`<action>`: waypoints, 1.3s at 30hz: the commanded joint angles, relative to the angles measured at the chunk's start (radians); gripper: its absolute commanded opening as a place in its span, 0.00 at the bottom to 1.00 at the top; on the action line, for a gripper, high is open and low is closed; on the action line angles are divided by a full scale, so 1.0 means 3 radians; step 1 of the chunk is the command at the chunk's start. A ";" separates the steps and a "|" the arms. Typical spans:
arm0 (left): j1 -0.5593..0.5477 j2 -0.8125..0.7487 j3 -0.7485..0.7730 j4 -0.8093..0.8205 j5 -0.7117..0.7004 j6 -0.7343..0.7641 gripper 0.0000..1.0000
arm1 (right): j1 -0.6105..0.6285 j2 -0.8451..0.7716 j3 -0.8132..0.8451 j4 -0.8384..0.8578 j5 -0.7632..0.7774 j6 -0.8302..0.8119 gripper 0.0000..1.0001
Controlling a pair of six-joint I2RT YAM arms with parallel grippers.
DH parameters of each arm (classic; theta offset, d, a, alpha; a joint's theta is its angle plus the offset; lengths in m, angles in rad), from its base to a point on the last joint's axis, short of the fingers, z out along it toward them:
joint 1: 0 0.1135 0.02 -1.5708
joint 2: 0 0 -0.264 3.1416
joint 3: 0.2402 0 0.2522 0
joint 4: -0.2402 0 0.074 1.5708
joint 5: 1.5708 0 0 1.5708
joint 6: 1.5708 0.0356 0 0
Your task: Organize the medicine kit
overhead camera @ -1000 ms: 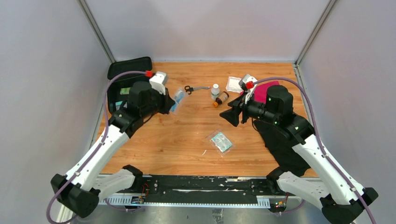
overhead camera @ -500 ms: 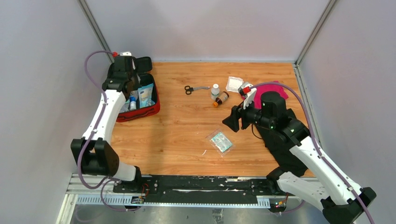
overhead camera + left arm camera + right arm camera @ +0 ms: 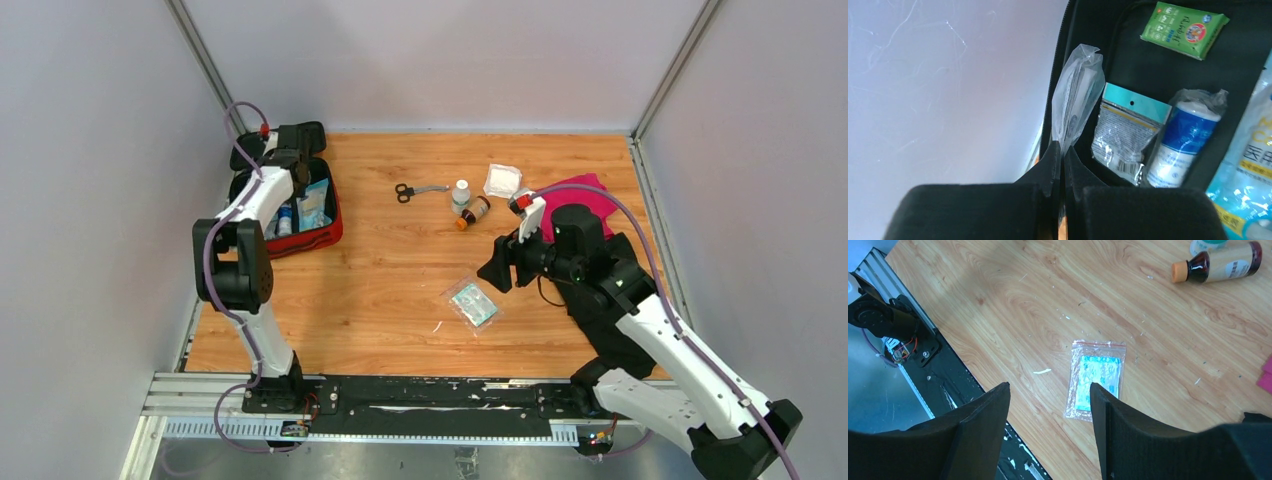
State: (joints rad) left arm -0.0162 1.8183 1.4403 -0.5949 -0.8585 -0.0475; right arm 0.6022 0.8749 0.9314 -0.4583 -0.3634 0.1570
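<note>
Top external view: medicine kit (image 3: 305,238) open at far left corner of surface (image 3: 400,270). Probably light, soft-walled, apt to sag; best taken by red rim. Left fingers (image 3: 1054,156) pinched shut on clear packet (image 3: 1075,95) inside kit's edge. Right fingers (image 3: 990,412) spread, empty, above sachet (image 3: 1095,382) mid-surface.

Top camera overlooks table (image 3: 400,290); wrist cameras closely face medicine kit (image 3: 1128,62), packet (image 3: 1095,385).

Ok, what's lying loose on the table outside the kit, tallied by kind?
Bottles: 2, white bottle, brown bottle
Scissors: 1
Packets: 2, white packet, clear zip bag
Cloths: 2, magenta cloth, black cloth
Total: 7 outside the medicine kit
</note>
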 commanded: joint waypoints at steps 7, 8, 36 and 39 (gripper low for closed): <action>0.0013 0.0320 0.0039 0.0414 -0.0562 0.0387 0.00 | 0.0038 -0.0016 -0.0090 -0.0113 -0.0039 0.0069 0.61; 0.0013 0.0352 0.0042 0.0408 -0.0531 0.0377 0.00 | 0.0038 0.0004 -0.0088 -0.0116 -0.0048 0.0065 0.62; 0.0008 -0.0031 0.0223 0.0005 0.1259 -0.0257 0.45 | 0.0038 0.0108 -0.0055 -0.0262 0.0490 0.0196 0.62; 0.0008 -0.0318 0.0142 0.0029 0.1705 -0.0424 0.47 | 0.0036 0.0173 -0.0028 -0.0381 0.0747 0.0304 0.63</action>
State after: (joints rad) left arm -0.0162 1.8641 1.4933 -0.5873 -0.5762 -0.0757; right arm 0.6022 0.9146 0.9138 -0.5018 -0.2626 0.2001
